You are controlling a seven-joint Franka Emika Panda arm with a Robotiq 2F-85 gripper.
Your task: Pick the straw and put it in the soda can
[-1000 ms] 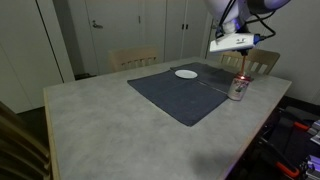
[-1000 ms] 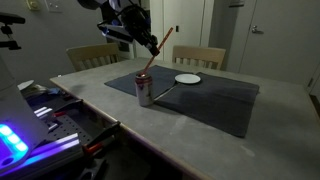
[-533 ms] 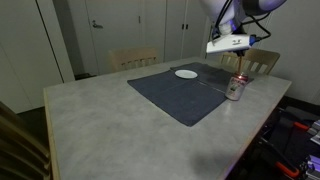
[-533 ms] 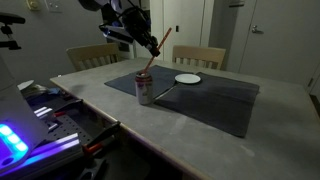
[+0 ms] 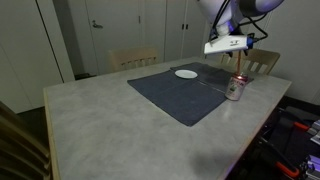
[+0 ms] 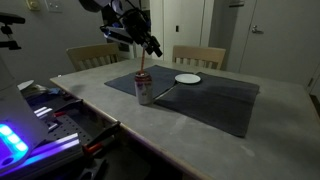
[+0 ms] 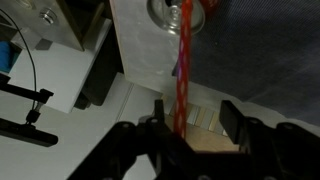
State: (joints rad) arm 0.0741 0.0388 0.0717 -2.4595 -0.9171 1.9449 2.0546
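Note:
The soda can stands upright at the corner of the dark mat, also seen in an exterior view. The red-orange straw sticks up out of the can's top. In the wrist view the straw runs from the can's opening down between my fingers. My gripper is open above the can; the straw lies close to one finger, and the other finger is well clear of it. Both exterior views show the gripper just over the straw's upper end.
A flat white plate lies on the dark mat, a little beyond the can. Wooden chairs stand behind the table. The can is near the table's edge.
My jaws have opened and let go of the straw. The straw, earlier tilted in my grip, now stands more upright in the can.

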